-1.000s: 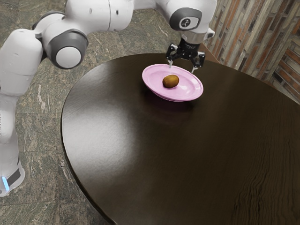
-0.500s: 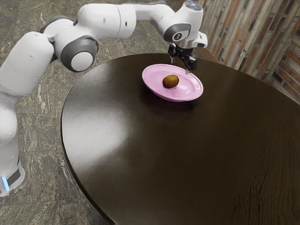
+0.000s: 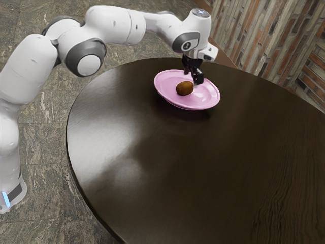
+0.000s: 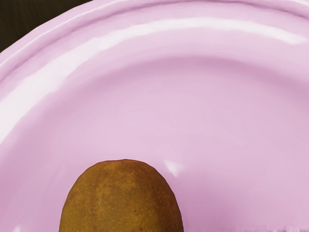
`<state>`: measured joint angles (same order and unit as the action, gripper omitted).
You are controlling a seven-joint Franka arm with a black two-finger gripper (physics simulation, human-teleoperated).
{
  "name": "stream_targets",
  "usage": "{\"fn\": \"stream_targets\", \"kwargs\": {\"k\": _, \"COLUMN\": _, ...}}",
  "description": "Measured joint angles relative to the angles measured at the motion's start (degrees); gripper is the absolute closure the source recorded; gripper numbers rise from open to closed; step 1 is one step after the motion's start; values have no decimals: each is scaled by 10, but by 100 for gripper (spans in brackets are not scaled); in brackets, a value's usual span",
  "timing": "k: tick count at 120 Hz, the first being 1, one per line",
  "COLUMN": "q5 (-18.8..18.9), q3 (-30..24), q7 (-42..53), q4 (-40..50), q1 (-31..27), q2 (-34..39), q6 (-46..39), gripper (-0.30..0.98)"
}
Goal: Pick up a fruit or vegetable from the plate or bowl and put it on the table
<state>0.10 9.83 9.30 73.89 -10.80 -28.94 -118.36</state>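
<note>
Though near gripper (image 3: 191,79), brown fruit (image 3: 184,89) on plate (image 3: 207,98).

A speckled brown fruit (image 4: 121,198) rests on a glossy pink plate (image 4: 193,106).

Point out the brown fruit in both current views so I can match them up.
Exterior view: the brown fruit is in the upper half, slightly toward the exterior view's right, close to the gripper.
Wrist view: the brown fruit is partly cut off by the picture's edge, with the plate's inner surface around its visible end.
Shared landmark: the pink plate.
</note>
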Motion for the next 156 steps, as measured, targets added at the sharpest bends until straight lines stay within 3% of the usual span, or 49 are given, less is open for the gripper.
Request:
{"fn": "stream_targets", "kwargs": {"k": 38, "q5": -38, "q3": 0, "q7": 65, "q4": 27, "q1": -22, "q2": -5, "q6": -8, "gripper": 0}}
{"fn": "stream_targets", "kwargs": {"k": 98, "q5": -44, "q3": -5, "q7": 120, "q4": 18, "q1": -27, "q2": -45, "q6": -59, "gripper": 0}}
{"fn": "stream_targets", "kwargs": {"k": 110, "q5": -45, "q3": -4, "q7": 126, "q4": 18, "q1": -27, "q2": -47, "q6": -68, "gripper": 8}}
{"fn": "stream_targets", "kwargs": {"k": 131, "q5": -63, "q3": -1, "q7": 133, "q4": 19, "q1": -27, "q2": -46, "q6": -76, "gripper": 32}}
{"fn": "stream_targets", "kwargs": {"k": 156, "q5": -63, "q3": 2, "q7": 130, "q4": 20, "q1": -8, "q2": -29, "q6": -82, "gripper": 37}}
